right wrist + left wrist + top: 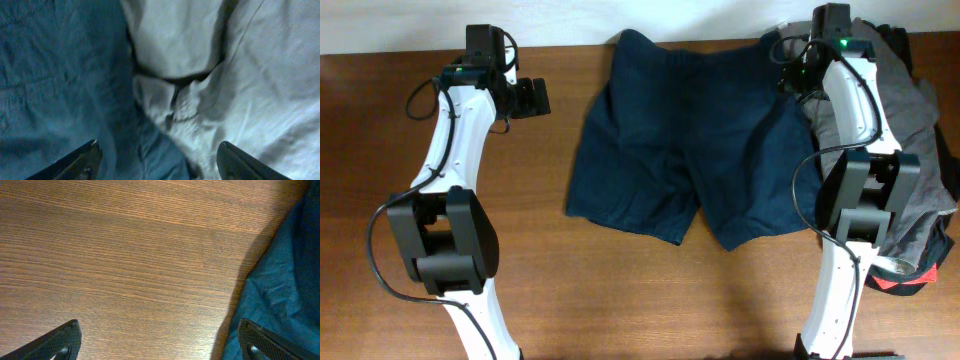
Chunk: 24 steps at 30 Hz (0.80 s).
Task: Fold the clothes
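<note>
Plainly, on the brown wooden table (380, 150) the dark navy-blue fabric shorts (670, 130) lie flat, right edge touching a crumpled grey garment (910, 130). My right gripper (159, 150), fingers apart, hangs over that seam and may pinch both; the left gripper (159, 332), also spread, hangs over bare wood.

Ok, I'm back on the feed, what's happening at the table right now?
The dark navy-blue fabric shorts lie spread flat on the brown wooden table, not yet folded. The left hand is open over bare wood just beside the shorts' edge. The right hand is open over the spot where the shorts meet the crumpled grey fabric garment. Neither hand holds anything.
</note>
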Each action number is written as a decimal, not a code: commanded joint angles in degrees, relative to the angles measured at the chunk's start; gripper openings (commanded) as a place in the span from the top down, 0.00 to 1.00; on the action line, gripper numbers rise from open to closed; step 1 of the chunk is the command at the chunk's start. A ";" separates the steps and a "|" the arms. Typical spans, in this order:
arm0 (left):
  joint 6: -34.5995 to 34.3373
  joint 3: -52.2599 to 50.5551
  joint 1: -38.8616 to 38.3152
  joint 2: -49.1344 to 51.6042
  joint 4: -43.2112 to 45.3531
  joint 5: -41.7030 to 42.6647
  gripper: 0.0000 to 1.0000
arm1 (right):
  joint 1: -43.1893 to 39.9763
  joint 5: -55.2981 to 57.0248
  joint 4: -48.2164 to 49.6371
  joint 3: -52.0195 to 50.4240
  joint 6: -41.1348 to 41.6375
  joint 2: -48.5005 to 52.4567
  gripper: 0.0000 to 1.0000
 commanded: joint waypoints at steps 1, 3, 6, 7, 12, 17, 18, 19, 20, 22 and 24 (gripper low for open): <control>0.13 0.52 -0.50 -1.40 0.92 0.72 0.01 | 1.11 -3.43 -2.82 3.37 0.35 -1.68 0.21; 3.04 0.52 -1.07 -1.05 2.40 2.89 0.01 | 1.57 -6.08 -6.10 6.01 0.13 -2.38 0.21; 8.09 0.52 -2.34 -0.07 4.68 7.65 0.01 | 2.73 -9.51 -11.08 9.97 -1.09 -2.49 0.22; 9.25 0.52 -2.80 0.24 5.09 8.41 0.01 | 3.26 -10.32 -12.46 10.84 -1.40 -2.49 0.22; 15.67 0.52 -4.92 3.45 5.33 12.79 0.03 | 6.43 -11.06 -16.39 11.56 -1.84 -2.49 0.22; 21.22 0.52 -6.12 7.74 5.90 17.70 0.07 | 8.98 -11.04 -16.57 11.56 -1.81 -2.49 0.23; 21.22 0.52 -6.29 8.57 6.12 17.77 0.09 | 9.29 -11.04 -16.44 11.56 -1.79 -2.49 0.23; 21.44 0.52 -6.43 9.60 6.34 17.81 0.10 | 9.44 -11.04 -16.41 11.56 -1.79 -2.49 0.23; 21.44 0.55 -6.54 10.45 6.43 17.81 0.11 | 9.60 -11.04 -16.44 11.56 -1.79 -2.49 0.23; 21.62 0.55 -6.73 11.96 6.43 17.79 0.16 | 9.64 -11.04 -16.44 11.56 -1.79 -2.49 0.24; 21.62 0.55 -6.75 13.20 6.38 17.81 0.20 | 9.64 -11.04 -16.46 11.56 -1.79 -2.49 0.24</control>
